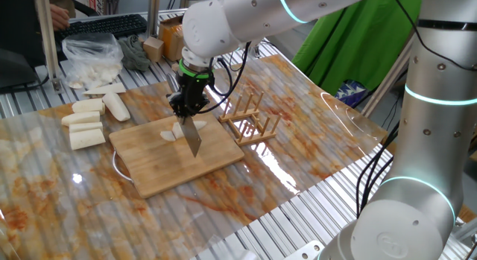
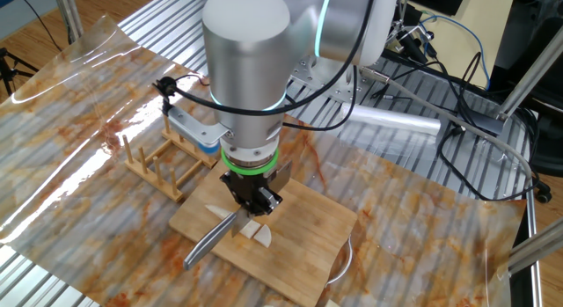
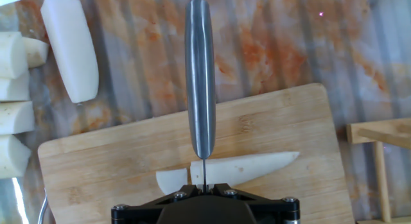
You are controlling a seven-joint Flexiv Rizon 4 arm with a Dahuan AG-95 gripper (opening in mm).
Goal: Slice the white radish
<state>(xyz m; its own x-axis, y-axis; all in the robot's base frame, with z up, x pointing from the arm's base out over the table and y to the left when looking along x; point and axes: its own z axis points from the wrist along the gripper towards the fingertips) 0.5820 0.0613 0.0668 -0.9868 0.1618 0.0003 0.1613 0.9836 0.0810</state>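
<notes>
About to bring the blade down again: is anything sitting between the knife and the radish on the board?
Nothing visible. The gripper holds the knife right over the radish on the board, blade edge over the tapered piece, a slice's width in from the cut. The bigger white chunks lie off the board, clear of the blade.

A robotics lab bench, shown by a slatted aluminium table point(image 1: 30, 103) being covered with clear plastic sheeting point(image 2: 79, 52), loose cables point(image 2: 475, 87) being trailed across it, a keyboard point(image 1: 104, 24) being kept behind, green cloth point(image 1: 350, 44) being hung nearby
</notes>
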